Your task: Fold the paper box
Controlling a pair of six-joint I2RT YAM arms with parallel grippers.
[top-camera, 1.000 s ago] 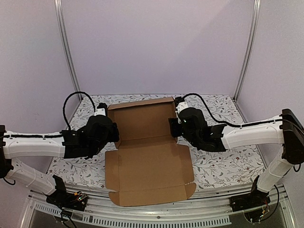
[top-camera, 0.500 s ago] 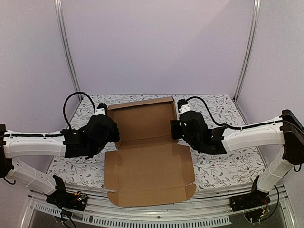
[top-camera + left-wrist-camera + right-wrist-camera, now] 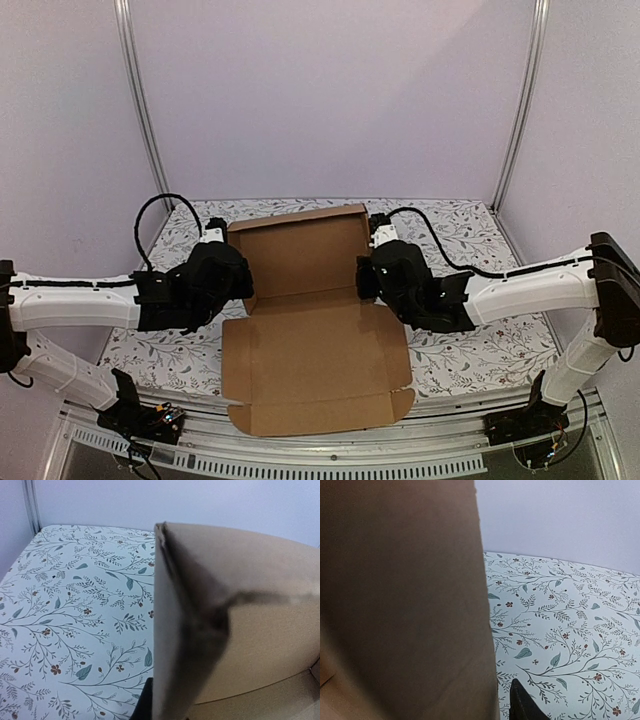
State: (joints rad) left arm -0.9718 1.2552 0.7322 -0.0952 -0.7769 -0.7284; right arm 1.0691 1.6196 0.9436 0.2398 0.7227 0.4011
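The left gripper (image 3: pixel 244 290), black and blocky on the end of a white arm, is clamped tight on the left side flap of the plain brown, unprinted corrugated-cardboard paper box (image 3: pixel 315 340). Its wrist view shows one dark finger (image 3: pixel 144 703) at the bottom, pressed against the flap's outer face. The flap's raw cut edge stands upright through the middle of the picture (the other finger is hidden behind the board). The right gripper (image 3: pixel 362 282), of the same black make, sits at the box's right side flap. Only one dark fingertip (image 3: pixel 520 706) shows there, just beside the flap's edge, and the jaws are partly open, not closed on the board.

The box lies in the middle of the table between the two arms, opened out as a die-cut sheet. Its far panel tilts up from a crease running across between the grippers, with narrow side flaps turned up at both ends. The near panel lies flat and reaches the table's near edge, ending in a strip with rounded ears at its corners. The board is matte and smooth-faced, slightly ragged along the cut edge and shadowed on the inner face next to the left flap.

Under it lies a white cloth (image 3: pixel 470 350) printed with grey-green leafy sprigs and small brown flowers. Glossy black cables (image 3: pixel 150 213) loop over the wrists. Behind stand pale lilac walls (image 3: pixel 330 100) and slim silver metal posts (image 3: pixel 140 110).
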